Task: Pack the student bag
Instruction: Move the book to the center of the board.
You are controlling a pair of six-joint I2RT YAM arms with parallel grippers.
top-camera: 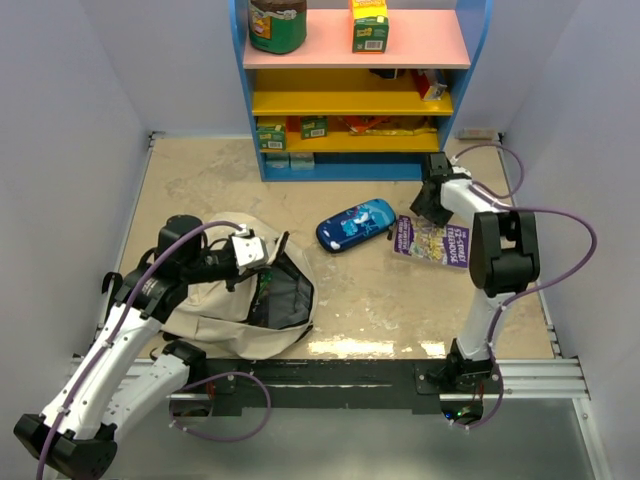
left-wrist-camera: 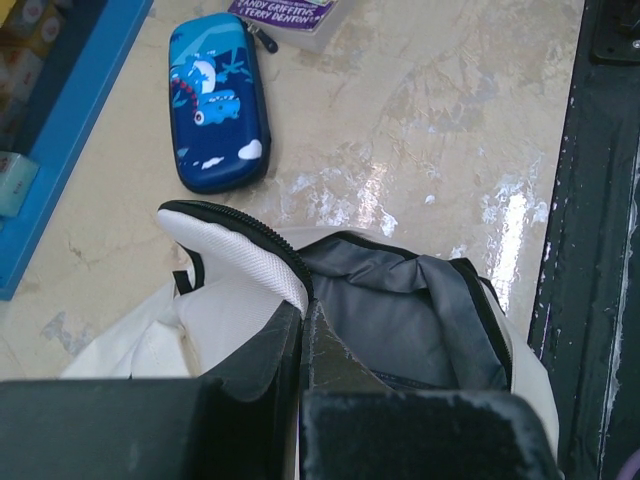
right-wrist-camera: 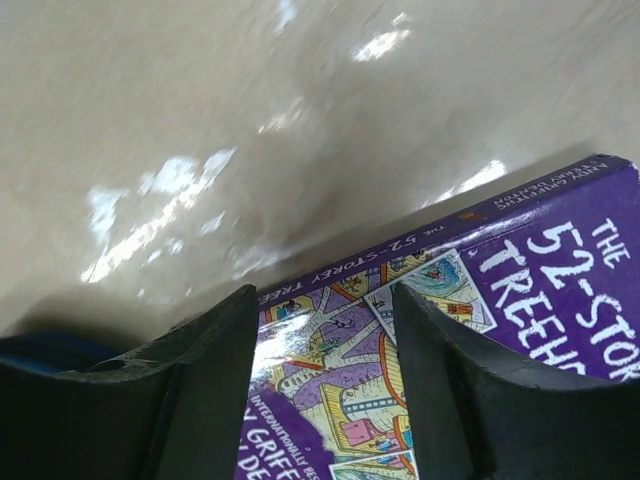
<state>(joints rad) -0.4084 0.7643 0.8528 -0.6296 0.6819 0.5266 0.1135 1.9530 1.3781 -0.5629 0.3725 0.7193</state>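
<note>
Bag [top-camera: 215, 310] lies slumped on the table [top-camera: 190, 180] by the near edge, on the left side, just beside the left arm's base. Its mouth is turned to the right and shows the grey lining. It is soft canvas, so I judge that it will sag and fold wherever nothing supports it. It looks light for now, but the mouth would probably fall shut if it were let go. The best hold seems to be the firmer zipper rim, and the left gripper [left-wrist-camera: 303, 335] is there, its jaws pressed together on the rim and lifting the mouth open. The right gripper [right-wrist-camera: 325, 340] hangs low over the book [right-wrist-camera: 530, 290] near the right edge, with jaws spread and the cover showing between them; as far as I can tell it grips nothing yet. The book looks stiff and glossy, perhaps slippery, so a hold across its edge seems safest. The pencil case [top-camera: 356, 224] lies between bag and book.
</note>
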